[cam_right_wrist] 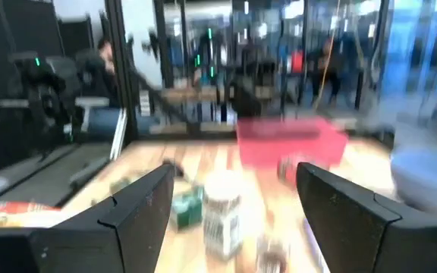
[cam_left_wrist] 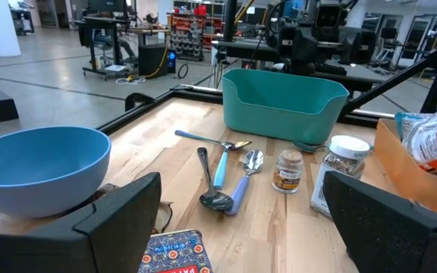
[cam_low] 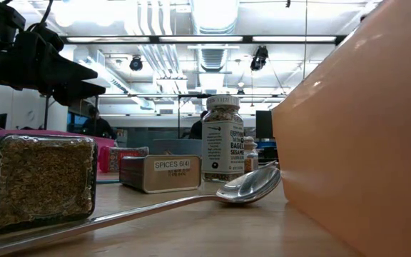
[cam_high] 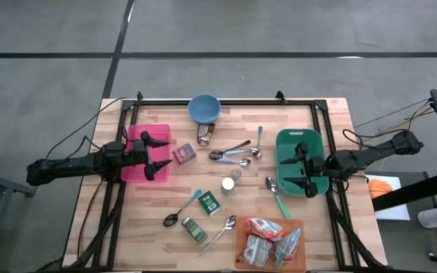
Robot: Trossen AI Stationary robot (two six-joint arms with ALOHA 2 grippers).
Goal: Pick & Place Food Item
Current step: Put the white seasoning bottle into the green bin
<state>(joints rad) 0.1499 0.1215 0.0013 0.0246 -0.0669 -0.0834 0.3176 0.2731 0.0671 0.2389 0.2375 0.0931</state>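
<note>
Food packets (cam_high: pixel 264 239) lie in an orange tray (cam_high: pixel 298 262) at the near right; they also show in the left wrist view (cam_left_wrist: pixel 435 144). My left gripper (cam_high: pixel 158 155) hangs open and level over the pink bin (cam_high: pixel 158 130) at the left, with nothing between its fingers (cam_left_wrist: pixel 120 216). Over the green bin (cam_high: pixel 298 138) at the right hangs my right gripper (cam_high: pixel 296 167), also level and open, holding nothing. It points toward the table's middle, where a white-lidded spice jar (cam_right_wrist: pixel 220 212) stands.
A blue bowl (cam_high: pixel 203 108) stands at the far edge. Across the middle lie several spoons (cam_high: pixel 234 152), a red tin (cam_high: pixel 183 154), a green tin (cam_high: pixel 209 202), a small jar (cam_high: pixel 227 184) and a jar on its side (cam_high: pixel 194 229). A black frame (cam_high: pixel 226 102) rims the table.
</note>
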